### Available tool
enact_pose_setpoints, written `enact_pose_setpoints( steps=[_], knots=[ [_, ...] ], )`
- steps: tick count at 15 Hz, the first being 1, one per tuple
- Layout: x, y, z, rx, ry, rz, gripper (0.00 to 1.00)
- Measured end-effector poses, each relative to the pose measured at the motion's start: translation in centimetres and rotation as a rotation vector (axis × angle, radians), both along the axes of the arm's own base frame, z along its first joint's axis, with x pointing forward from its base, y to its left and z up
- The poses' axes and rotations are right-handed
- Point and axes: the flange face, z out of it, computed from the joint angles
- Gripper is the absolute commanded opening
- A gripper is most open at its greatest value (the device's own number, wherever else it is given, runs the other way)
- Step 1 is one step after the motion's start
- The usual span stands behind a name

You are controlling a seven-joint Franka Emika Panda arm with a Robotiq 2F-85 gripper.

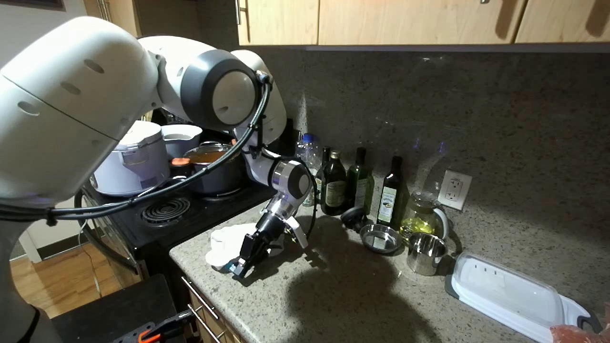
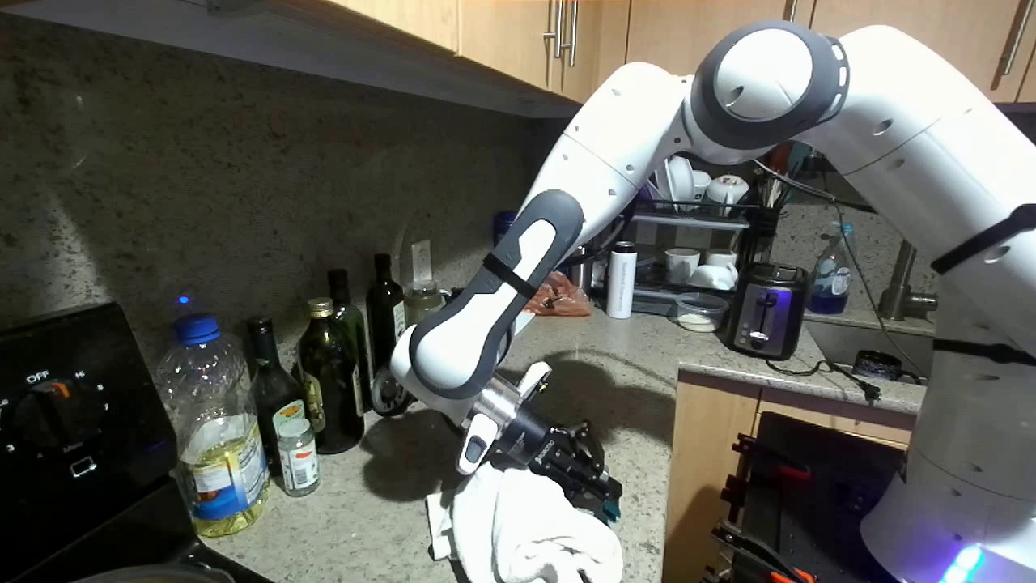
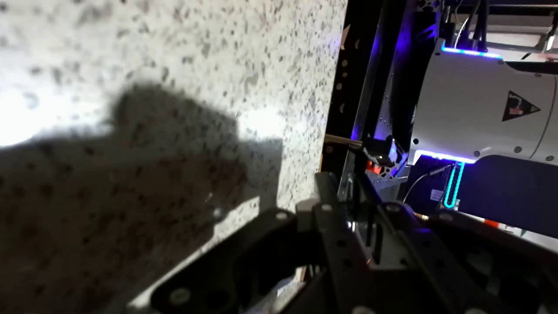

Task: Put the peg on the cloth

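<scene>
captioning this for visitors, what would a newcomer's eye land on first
Probably the big white jointed robot arm, arching across both exterior views. Then its black two-fingered gripper, down near the speckled stone counter, beside a bunched white fabric cloth. Dark glass bottles stand along the mottled stone backsplash.

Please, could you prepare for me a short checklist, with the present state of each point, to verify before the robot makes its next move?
1. Cloth on the counter: ok, bunched in folds.
2. Gripper shut: ok.
3. Peg in the grip: cannot tell; a teal piece shows at the fingertips, too small to identify.
4. Fingertips over the cloth: not ok; they appear beside it.
5. Fingertips clear of the counter: cannot tell.
6. Bottles away from the gripper: ok, standing apart near the wall.
</scene>
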Motion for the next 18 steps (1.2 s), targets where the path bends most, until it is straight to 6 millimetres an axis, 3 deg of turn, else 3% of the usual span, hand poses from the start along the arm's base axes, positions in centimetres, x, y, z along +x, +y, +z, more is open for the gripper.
enact_pose_setpoints(
  steps=[18],
  knots=[
    [1.5,1.4,-0.4,-0.007,-0.034,-0.007,0.04]
  ],
)
